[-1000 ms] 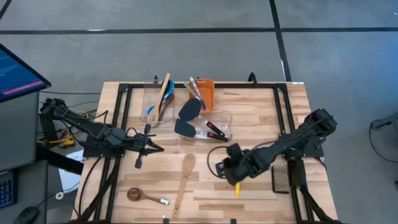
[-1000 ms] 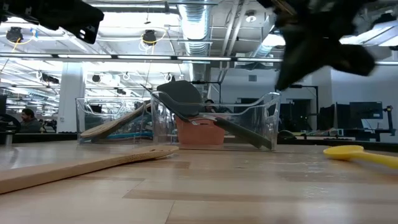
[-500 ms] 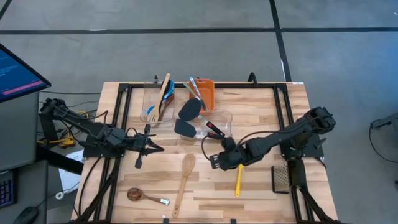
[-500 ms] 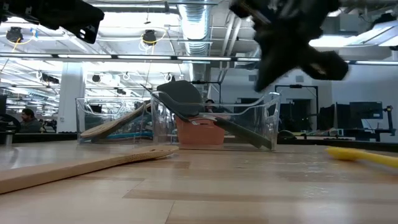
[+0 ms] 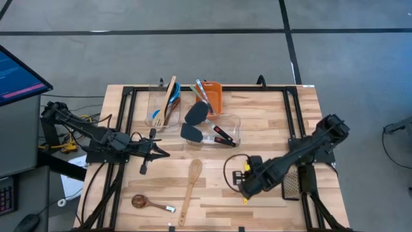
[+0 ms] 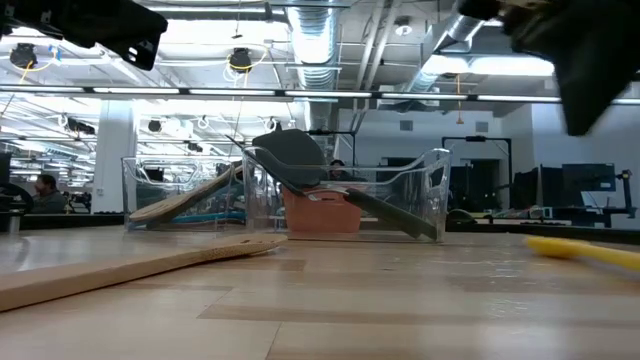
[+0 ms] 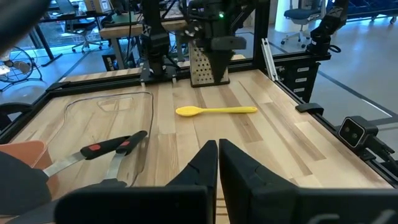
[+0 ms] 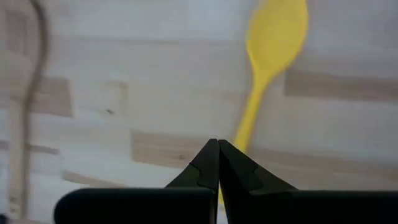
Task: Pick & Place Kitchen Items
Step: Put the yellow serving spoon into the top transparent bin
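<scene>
Right claw (image 8: 218, 144) pressed together, holding nothing, hovering right over the yellow spoon (image 8: 268, 59) on the table (image 5: 270, 113). Beyond it: clear tub (image 5: 215, 131) with two black turners (image 5: 195, 124) with red-marked handles (image 7: 102, 149). Farther: orange bin (image 5: 212, 96) holding long utensils, second clear tub (image 5: 161, 106) with wooden and blue ones. Left claw (image 7: 218, 149) also closed, empty, parked well left. No readable labels.

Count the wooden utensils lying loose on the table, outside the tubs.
2: a long pale wooden spoon at the near middle, and a short dark wooden spoon near the left front. More may be hidden.
</scene>
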Robot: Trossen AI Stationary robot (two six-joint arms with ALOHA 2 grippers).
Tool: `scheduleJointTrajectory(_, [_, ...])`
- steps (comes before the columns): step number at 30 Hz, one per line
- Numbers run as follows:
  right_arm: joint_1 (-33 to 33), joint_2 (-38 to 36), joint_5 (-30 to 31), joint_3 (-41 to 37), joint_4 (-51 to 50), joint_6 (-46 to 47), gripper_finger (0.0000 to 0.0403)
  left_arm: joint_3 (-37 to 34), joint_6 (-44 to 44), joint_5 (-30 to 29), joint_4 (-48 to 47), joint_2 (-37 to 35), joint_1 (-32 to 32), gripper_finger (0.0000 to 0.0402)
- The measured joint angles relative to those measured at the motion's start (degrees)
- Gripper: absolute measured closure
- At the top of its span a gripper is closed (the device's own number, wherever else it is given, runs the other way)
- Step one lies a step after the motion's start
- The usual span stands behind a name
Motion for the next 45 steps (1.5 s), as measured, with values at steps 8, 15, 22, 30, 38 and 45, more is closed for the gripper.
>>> scheduleJointTrajectory(8, [3.3,0.5,-1.5,0.0,0.1,2.1,0.0403,0.0,0.0,0.2,0.0,0.0,0.0,0.0399])
scheduleJointTrajectory(15, [3.5,0.5,-1.5,-1.7,0.4,1.4,0.0378,0.0,0.0,0.2,0.0,0.0,0.0,0.0399])
scheduleJointTrajectory(22, [2.8,0.5,-1.5,-2.2,1.6,-1.4,0.0297,0.0,0.0,0.1,0.0,0.0,0.0,0.0399])
scheduleJointTrajectory(30, [1.7,0.5,-1.5,-2.3,1.7,-1.5,0.0196,0.0,0.0,-0.1,0.0,0.0,0.0,0.0399])
scheduleJointTrajectory(38, [1.9,0.5,-1.5,-2.2,2.5,-1.5,0.0171,0.0,0.0,-0.1,0.0,0.0,0.0,0.0399])
scheduleJointTrajectory(45, [1.9,0.5,-1.4,-2.3,3.2,-1.5,0.0185,0.0,0.0,-0.1,0.0,0.0,0.0,0.0399])
